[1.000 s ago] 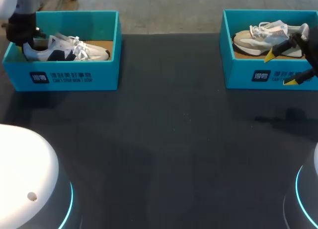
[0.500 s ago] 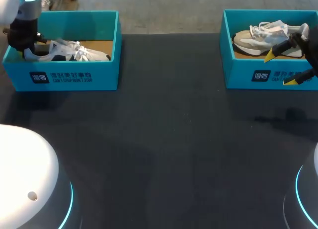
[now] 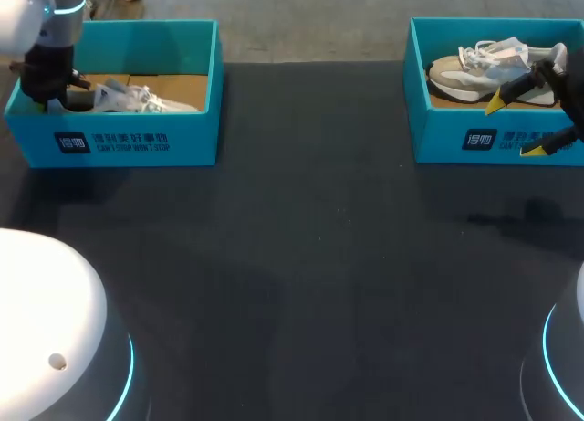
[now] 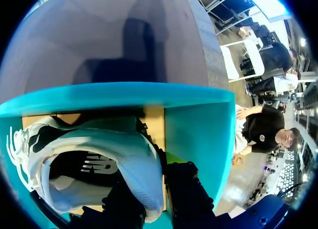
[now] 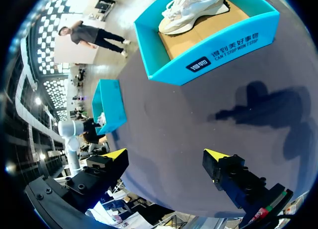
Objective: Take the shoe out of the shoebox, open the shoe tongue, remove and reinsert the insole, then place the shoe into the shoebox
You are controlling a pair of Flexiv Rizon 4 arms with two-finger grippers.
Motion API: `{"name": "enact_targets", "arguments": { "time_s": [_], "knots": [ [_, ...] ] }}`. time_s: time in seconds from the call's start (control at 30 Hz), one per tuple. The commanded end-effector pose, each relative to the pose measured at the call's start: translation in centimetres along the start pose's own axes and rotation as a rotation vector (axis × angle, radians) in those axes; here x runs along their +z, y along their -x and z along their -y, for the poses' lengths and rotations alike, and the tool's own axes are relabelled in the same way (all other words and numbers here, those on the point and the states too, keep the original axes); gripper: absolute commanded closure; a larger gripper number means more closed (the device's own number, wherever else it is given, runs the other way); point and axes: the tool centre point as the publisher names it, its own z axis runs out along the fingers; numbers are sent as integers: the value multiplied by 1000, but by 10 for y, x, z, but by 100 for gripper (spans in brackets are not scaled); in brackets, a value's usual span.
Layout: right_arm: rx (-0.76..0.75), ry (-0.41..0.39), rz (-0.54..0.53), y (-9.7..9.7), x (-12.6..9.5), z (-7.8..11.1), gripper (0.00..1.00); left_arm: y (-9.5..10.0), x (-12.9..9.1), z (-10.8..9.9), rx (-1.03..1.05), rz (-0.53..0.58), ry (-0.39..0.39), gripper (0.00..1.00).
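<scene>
A white and navy shoe (image 3: 132, 97) lies low inside the left teal shoebox (image 3: 137, 145), toe toward the box's right wall. My left gripper (image 3: 53, 88) is at the box's left end, shut on the shoe's heel. In the left wrist view the shoe (image 4: 94, 149) shows its open collar and dark inside, with its heel rim pinched in the left gripper (image 4: 158, 191), and the box wall (image 4: 198, 124) stands just ahead. My right gripper (image 3: 513, 126) hangs open in front of the right shoebox (image 3: 447, 138), which holds a grey-white shoe (image 3: 488, 67).
In the right wrist view the right gripper (image 5: 165, 154) hovers over dark tabletop, with the right shoebox (image 5: 198, 65) ahead of it and the left shoebox (image 5: 112, 105) further off. Wide dark table (image 3: 310, 257) lies between the two boxes.
The left gripper has shifted a little down, and the shoe has turned and sunk lower behind the box's front wall. The right arm has stayed still.
</scene>
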Motion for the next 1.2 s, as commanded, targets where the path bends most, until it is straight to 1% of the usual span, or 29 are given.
{"name": "enact_targets", "arguments": {
  "time_s": [0.03,0.17,0.2,0.23,0.37,0.4,0.43,0.53,0.67,0.7,0.8,0.87,0.9,0.93,1.2],
  "knots": [
    [1,3,2,0,1,1,0,1,2,-3,-7,-6,-11,100],
    [1,3,2,0,1,1,0,2,5,-3,-9,-10,-17,100],
    [1,3,2,0,1,1,0,2,5,-3,-10,-10,-19,86],
    [1,3,2,0,1,1,0,2,5,-2,-9,-11,-20,78],
    [1,3,2,0,1,1,0,2,7,-2,-6,-11,-25,71],
    [1,3,2,0,1,1,0,2,7,-2,-5,-10,-26,65],
    [1,3,2,0,1,1,0,2,6,-2,-4,-10,-26,61],
    [1,3,2,0,1,1,0,2,4,0,-2,-4,-23,54],
    [1,3,2,0,1,1,0,1,0,1,-1,4,-17,51],
    [1,3,2,0,1,1,0,0,-5,2,3,11,-10,35],
    [1,3,2,0,1,1,0,-1,-13,2,5,27,2,24],
    [1,3,2,0,1,1,0,-3,-19,2,1,33,14,11],
    [1,3,2,0,1,1,0,-3,-22,1,1,42,18,2],
    [1,3,2,0,1,1,0,-4,-25,1,2,47,21,0],
    [1,3,2,0,1,1,0,-11,-52,-3,2,88,48,0]
  ]
}}
